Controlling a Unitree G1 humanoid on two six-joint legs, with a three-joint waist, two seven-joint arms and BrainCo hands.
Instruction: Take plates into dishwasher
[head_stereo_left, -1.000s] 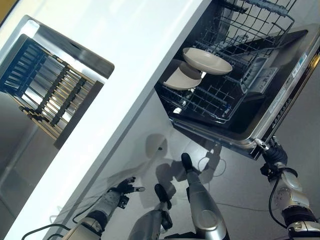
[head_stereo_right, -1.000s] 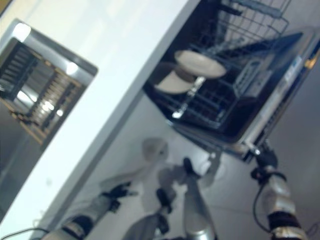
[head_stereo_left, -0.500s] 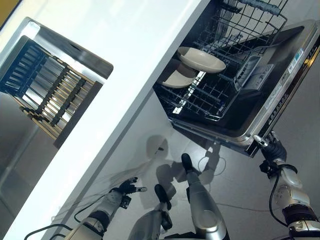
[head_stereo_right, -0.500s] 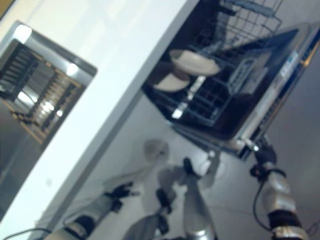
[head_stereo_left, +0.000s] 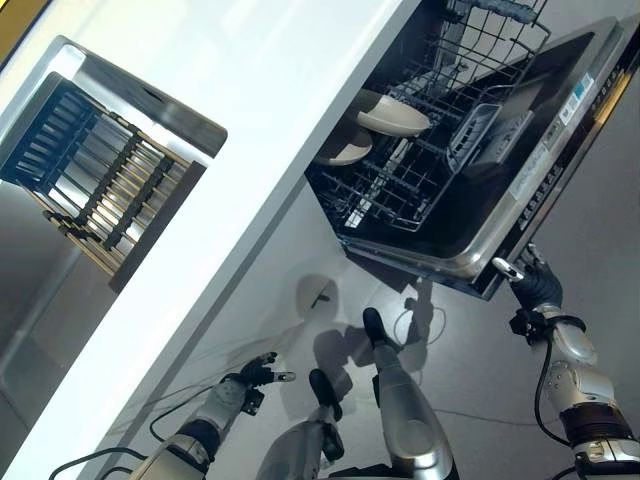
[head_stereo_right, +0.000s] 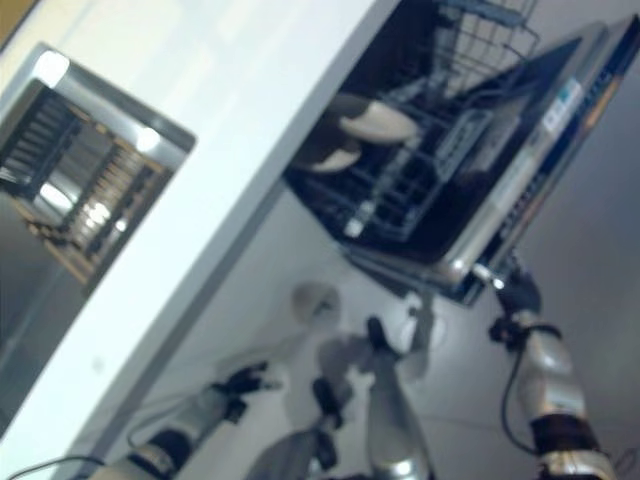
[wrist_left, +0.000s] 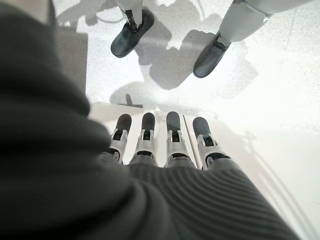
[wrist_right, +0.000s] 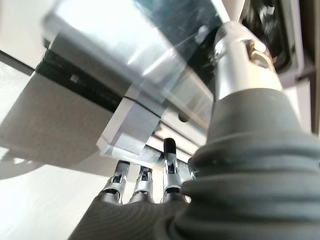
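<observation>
White countertop with a sink rack set in it runs beside the open dishwasher; two beige plates sit in its lower rack, near the counter edge. Right hand is under the outer corner of the dishwasher door, fingers straight against its edge. Left hand hangs low, well apart from the dishwasher, fingers relaxed and holding nothing.

Counted: two beige plates, one upper and one lower, in one wire rack of one open dishwasher. One white counter. One sink at left. Two robot hands, left and right.
</observation>
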